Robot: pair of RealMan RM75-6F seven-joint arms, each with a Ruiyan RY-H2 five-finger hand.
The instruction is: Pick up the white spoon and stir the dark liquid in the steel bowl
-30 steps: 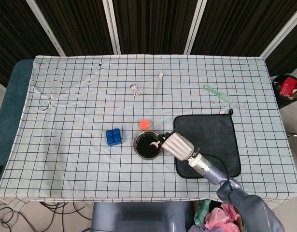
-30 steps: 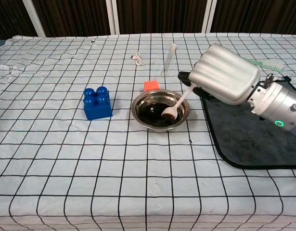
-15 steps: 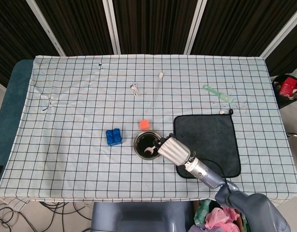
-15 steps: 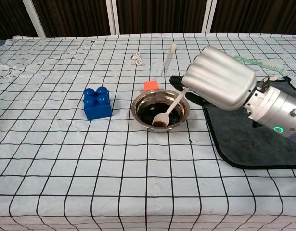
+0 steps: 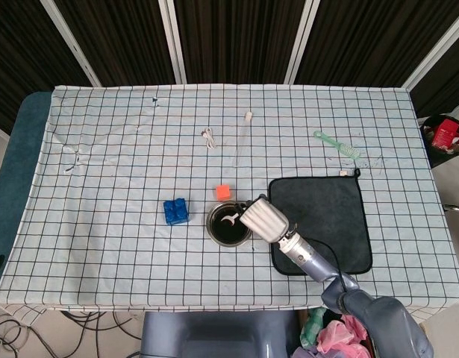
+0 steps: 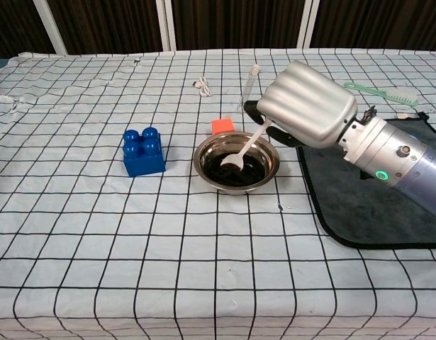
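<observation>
One blue block (image 6: 143,151) | one orange cube (image 6: 222,126) | one steel bowl (image 6: 236,163) of dark liquid (image 6: 235,170) | one white spoon (image 6: 247,149) | right hand (image 6: 306,105), knuckles up, fingers curled around the spoon's handle; spoon slants down-left from the hand, tip in the liquid | one dark cloth (image 6: 373,205) under the forearm.

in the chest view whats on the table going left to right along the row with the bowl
blue block → steel bowl with the white spoon in it → right hand → dark cloth
</observation>
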